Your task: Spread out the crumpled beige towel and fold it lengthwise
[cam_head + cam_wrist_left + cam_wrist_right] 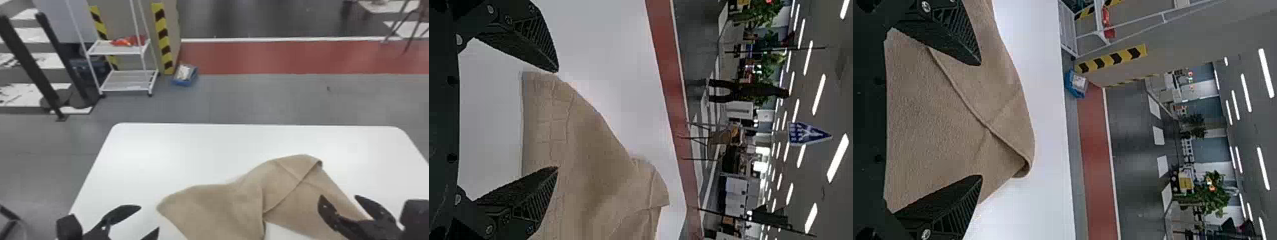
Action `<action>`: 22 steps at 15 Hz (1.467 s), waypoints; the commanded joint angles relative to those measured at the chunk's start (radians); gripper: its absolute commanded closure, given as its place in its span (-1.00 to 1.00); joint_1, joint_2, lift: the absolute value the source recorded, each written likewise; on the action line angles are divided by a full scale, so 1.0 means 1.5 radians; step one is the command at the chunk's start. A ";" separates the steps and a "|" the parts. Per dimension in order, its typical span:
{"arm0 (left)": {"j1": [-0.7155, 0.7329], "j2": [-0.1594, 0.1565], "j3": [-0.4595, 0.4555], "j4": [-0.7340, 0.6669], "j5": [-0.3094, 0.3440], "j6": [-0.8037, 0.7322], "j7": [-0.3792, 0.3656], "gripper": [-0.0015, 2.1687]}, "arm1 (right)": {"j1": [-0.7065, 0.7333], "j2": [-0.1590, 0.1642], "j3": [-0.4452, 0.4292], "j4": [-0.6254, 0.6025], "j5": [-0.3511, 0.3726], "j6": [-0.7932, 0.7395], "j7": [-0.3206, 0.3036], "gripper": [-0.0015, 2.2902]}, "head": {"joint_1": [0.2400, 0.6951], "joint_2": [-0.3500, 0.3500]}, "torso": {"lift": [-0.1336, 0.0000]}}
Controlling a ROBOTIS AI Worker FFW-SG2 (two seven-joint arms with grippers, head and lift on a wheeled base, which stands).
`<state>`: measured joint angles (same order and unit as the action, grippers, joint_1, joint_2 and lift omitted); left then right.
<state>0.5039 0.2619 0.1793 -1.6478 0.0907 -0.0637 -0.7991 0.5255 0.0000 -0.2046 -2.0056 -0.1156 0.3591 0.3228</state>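
Red floor strip (287, 57); white wire shelf (118, 81); striped pillar (164, 41); lit ceiling (1248, 115).

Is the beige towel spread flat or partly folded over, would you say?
Partly folded: a diagonal edge shows one layer of the towel lying over another.

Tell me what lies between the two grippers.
In the head view, a strip of white table beside the left gripper, then much of the beige towel, reaching as far as the right gripper.

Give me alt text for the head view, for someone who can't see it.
A crumpled beige towel, partly folded over itself, lies on a white table, with an open black pincer to its left and another over its right part.
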 commanded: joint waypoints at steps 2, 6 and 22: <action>0.001 0.007 -0.048 0.025 -0.031 -0.032 0.008 -0.80 | -0.004 0.001 -0.057 0.007 -0.002 -0.005 -0.056 -0.93 | 1.00 -0.13 | 1.00; -0.004 0.007 -0.089 0.027 -0.057 -0.034 0.018 -0.80 | -0.021 0.001 -0.062 0.031 0.028 0.028 -0.100 -0.93 | 1.00 -0.65 | 1.00; 0.012 0.020 -0.216 0.003 -0.107 -0.015 0.015 -0.80 | -0.047 0.001 -0.126 0.060 0.017 0.077 -0.150 -0.92 | 1.00 -1.00 | 1.00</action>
<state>0.5227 0.2892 -0.1219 -1.6409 -0.0610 -0.0920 -0.7760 0.4614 0.0000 -0.3817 -1.9170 -0.0901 0.4509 0.1093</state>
